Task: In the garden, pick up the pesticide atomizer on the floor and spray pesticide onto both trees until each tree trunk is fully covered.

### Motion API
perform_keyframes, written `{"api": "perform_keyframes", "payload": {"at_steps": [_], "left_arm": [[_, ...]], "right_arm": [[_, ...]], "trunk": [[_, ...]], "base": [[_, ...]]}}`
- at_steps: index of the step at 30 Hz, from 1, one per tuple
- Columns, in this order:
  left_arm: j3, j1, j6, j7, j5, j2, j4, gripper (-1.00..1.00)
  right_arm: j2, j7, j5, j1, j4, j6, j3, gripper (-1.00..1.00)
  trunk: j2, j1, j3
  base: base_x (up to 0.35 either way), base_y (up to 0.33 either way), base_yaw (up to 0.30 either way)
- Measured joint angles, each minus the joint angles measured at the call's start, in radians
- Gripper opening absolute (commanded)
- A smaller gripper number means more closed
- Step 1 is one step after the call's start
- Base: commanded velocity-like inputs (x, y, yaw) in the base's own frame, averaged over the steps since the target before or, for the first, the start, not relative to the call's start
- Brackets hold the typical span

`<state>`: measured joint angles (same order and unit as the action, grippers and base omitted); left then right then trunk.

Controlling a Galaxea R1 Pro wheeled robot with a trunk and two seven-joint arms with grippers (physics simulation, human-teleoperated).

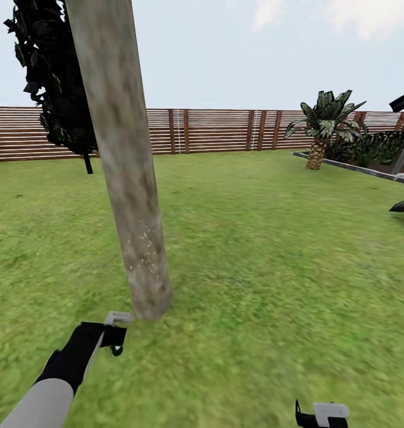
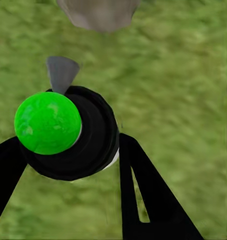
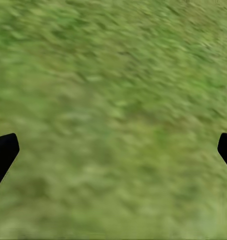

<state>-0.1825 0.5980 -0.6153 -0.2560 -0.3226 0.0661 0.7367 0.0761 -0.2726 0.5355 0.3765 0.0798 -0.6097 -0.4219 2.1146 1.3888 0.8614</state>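
A thick, mottled grey-tan tree trunk (image 1: 122, 160) rises from the grass just ahead of my left arm. Tiny white specks of pesticide (image 1: 144, 249) dot its lower part. My left gripper (image 1: 114, 340) hangs low beside the trunk's foot. In the left wrist view the gripper (image 2: 68, 152) is shut on the pesticide atomizer (image 2: 91, 145), which looks like a round black body with a green ball (image 2: 47, 122) and a grey nozzle (image 2: 61, 72) pointing toward the trunk base (image 2: 98, 12). My right gripper (image 1: 306, 417) is open over bare grass (image 3: 113, 100).
A brown slatted fence (image 1: 214, 131) closes off the lawn at the back. A blackish narrow tree (image 1: 53, 77) stands behind the trunk on the left. At the far right are a short palm (image 1: 319, 128) and a raised grey bed edge (image 1: 356, 167). Open grass (image 1: 273, 255) lies to the right.
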Motion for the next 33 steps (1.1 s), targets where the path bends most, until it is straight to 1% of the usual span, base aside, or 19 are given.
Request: {"api": "perform_keyframes", "payload": {"at_steps": [2, 4, 7, 10, 11, 13, 14, 15, 16, 17, 19, 20, 21, 22, 23, 24, 26, 31, 33], "left_arm": [[0.002, 0.000, 0.001, 0.002, 0.046, 0.000, -0.001, -1.00], [0.002, 0.000, 0.001, 0.004, 0.065, 0.001, -0.003, -1.00], [0.002, 0.000, 0.001, 0.008, 0.069, 0.002, -0.021, -1.00], [0.004, -0.001, 0.002, 0.021, 0.067, 0.005, -0.049, -1.00], [0.003, -0.001, 0.002, 0.032, 0.068, 0.005, -0.053, -1.00], [0.003, 0.000, 0.003, 0.075, 0.069, 0.003, -0.059, -1.00], [0.004, -0.001, 0.002, 0.083, 0.072, 0.001, -0.061, -1.00], [0.004, -0.002, 0.003, 0.087, 0.075, 0.001, -0.082, -1.00], [0.004, -0.002, 0.004, 0.088, 0.072, 0.002, -0.120, -1.00], [0.004, -0.002, 0.005, 0.088, 0.070, 0.005, -0.130, -1.00], [-0.008, -0.002, 0.005, 0.089, 0.070, 0.012, -0.136, -1.00], [-0.028, -0.002, 0.005, 0.091, 0.068, 0.014, -0.137, -1.00], [-0.060, -0.002, 0.007, 0.099, 0.067, 0.012, -0.138, -1.00], [-0.071, -0.002, 0.007, 0.106, 0.069, 0.010, -0.138, -1.00], [-0.085, -0.002, 0.009, 0.152, 0.063, 0.010, -0.142, -1.00], [-0.086, -0.002, 0.009, 0.161, 0.070, 0.010, -0.145, -1.00], [-0.087, -0.002, 0.010, 0.165, 0.073, 0.010, -0.154, -1.00], [-0.086, -0.002, 0.011, 0.167, 0.075, 0.004, -0.159, -1.00], [-0.086, -0.002, 0.026, 0.167, 0.075, 0.003, -0.159, -1.00]], "right_arm": [[-0.001, 0.000, 0.000, 0.000, 0.001, 0.000, 0.000, 1.00], [-0.001, 0.000, -0.001, 0.000, 0.001, 0.000, 0.000, 1.00], [-0.002, 0.000, -0.003, 0.000, 0.001, 0.000, 0.000, 1.00], [-0.002, -0.001, -0.004, 0.000, 0.002, 0.000, 0.000, 1.00], [-0.002, -0.001, -0.004, 0.000, 0.002, 0.000, 0.000, 1.00], [-0.003, -0.002, -0.006, 0.000, 0.003, 0.000, 0.000, 1.00], [-0.003, -0.002, -0.006, 0.000, 0.003, 0.000, 0.000, 1.00], [-0.003, -0.002, -0.006, 0.000, 0.003, 0.000, -0.001, 1.00], [-0.003, -0.002, -0.006, 0.000, 0.003, 0.000, 0.000, 1.00], [-0.003, -0.002, -0.006, 0.000, 0.003, 0.000, 0.000, 1.00], [-0.003, -0.002, -0.005, 0.000, 0.003, 0.000, 0.000, 1.00], [-0.004, -0.002, -0.005, 0.000, 0.003, 0.000, 0.000, 1.00], [-0.004, -0.002, -0.005, 0.000, 0.003, 0.000, 0.000, 1.00], [-0.004, -0.002, -0.005, 0.000, 0.003, 0.000, 0.000, 1.00], [-0.004, -0.002, -0.005, 0.000, 0.003, 0.000, 0.000, 1.00], [-0.004, -0.002, -0.005, 0.000, 0.002, 0.000, 0.000, 1.00], [-0.004, -0.002, -0.005, 0.000, 0.003, 0.000, 0.000, 1.00], [-0.004, -0.002, -0.005, 0.000, 0.002, 0.000, 0.000, 1.00], [-0.004, -0.002, -0.005, 0.000, 0.003, 0.000, 0.000, 1.00]], "trunk": [[0.000, 0.000, 0.000], [0.000, 0.000, 0.000], [0.000, 0.000, 0.000], [0.000, 0.000, 0.000], [0.000, 0.000, 0.000], [0.000, 0.001, 0.000], [0.000, 0.001, 0.000], [0.000, 0.001, 0.000], [0.000, 0.001, 0.000], [0.000, 0.001, 0.000], [0.000, 0.001, 0.000], [0.000, 0.001, 0.000], [0.000, 0.001, 0.000], [0.000, 0.001, 0.000], [0.000, 0.000, 0.000], [0.000, 0.000, 0.000], [0.000, 0.000, 0.000], [0.000, 0.000, 0.000], [0.000, 0.000, 0.000]], "base": [[0.323, 0.000, 0.000], [0.334, 0.000, 0.000], [0.297, -0.056, 0.000], [0.098, -0.218, 0.000], [0.030, -0.256, 0.000], [-0.099, -0.254, 0.125], [-0.095, -0.107, 0.249], [-0.025, -0.028, 0.271], [-0.013, -0.014, 0.275], [-0.005, -0.006, 0.277], [-0.003, -0.003, 0.278], [-0.001, -0.001, 0.278], [0.000, -0.001, 0.278], [0.015, -0.071, 0.062], [0.054, -0.162, 0.032], [0.074, -0.197, 0.020], [0.101, -0.234, 0.009], [0.115, -0.257, 0.001], [0.098, -0.262, 0.000]]}}
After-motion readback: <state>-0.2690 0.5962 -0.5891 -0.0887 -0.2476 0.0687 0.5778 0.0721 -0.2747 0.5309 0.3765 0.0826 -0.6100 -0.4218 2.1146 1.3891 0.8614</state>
